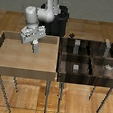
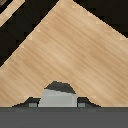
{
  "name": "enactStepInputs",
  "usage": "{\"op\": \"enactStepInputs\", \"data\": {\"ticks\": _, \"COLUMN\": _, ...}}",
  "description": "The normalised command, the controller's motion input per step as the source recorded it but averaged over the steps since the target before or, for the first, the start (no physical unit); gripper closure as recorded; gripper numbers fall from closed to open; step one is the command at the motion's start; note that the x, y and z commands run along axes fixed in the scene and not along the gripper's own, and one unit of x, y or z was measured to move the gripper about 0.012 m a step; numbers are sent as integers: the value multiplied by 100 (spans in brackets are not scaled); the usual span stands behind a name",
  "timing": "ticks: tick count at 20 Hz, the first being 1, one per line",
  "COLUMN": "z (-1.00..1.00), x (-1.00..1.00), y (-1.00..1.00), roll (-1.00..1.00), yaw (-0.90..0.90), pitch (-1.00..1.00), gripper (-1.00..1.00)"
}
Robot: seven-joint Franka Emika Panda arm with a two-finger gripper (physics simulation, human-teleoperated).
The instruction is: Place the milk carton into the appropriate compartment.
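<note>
The milk carton [image 1: 35, 49] is a small grey upright carton hanging under my gripper [image 1: 35, 44], over the floor of the light wooden tray [image 1: 7, 52] on the exterior view's left. In the wrist view the carton [image 2: 59, 96] shows as a pale grey block with a darker peaked top. It is wedged between my two fingertips [image 2: 31, 103], and the tray's wood floor lies beyond it. The gripper [image 2: 57, 103] is shut on the carton. I cannot tell whether the carton's base touches the tray floor.
A dark compartment tray [image 1: 90, 57] with dividers stands on the exterior view's right. It holds a small grey cube [image 1: 76, 67], a pale item [image 1: 107, 68] and two taller boxes [image 1: 76, 43] [image 1: 108, 46]. The robot's black base [image 1: 59, 22] is behind the trays.
</note>
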Motion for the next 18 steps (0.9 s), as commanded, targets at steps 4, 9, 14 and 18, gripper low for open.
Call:
{"op": "enactStepInputs", "data": {"ticks": 4, "z": 100, "x": 0, "y": 0, "roll": 0, "yaw": 0, "pitch": 0, "gripper": 100}}
{"op": "enactStepInputs", "data": {"ticks": 9, "z": 100, "x": 0, "y": 0, "roll": 0, "yaw": 0, "pitch": 0, "gripper": 100}}
{"op": "enactStepInputs", "data": {"ticks": 14, "z": 60, "x": 0, "y": 7, "roll": 0, "yaw": 0, "pitch": 0, "gripper": 100}}
{"op": "enactStepInputs", "data": {"ticks": 18, "z": 0, "x": 0, "y": 100, "roll": 0, "yaw": 0, "pitch": 0, "gripper": 100}}
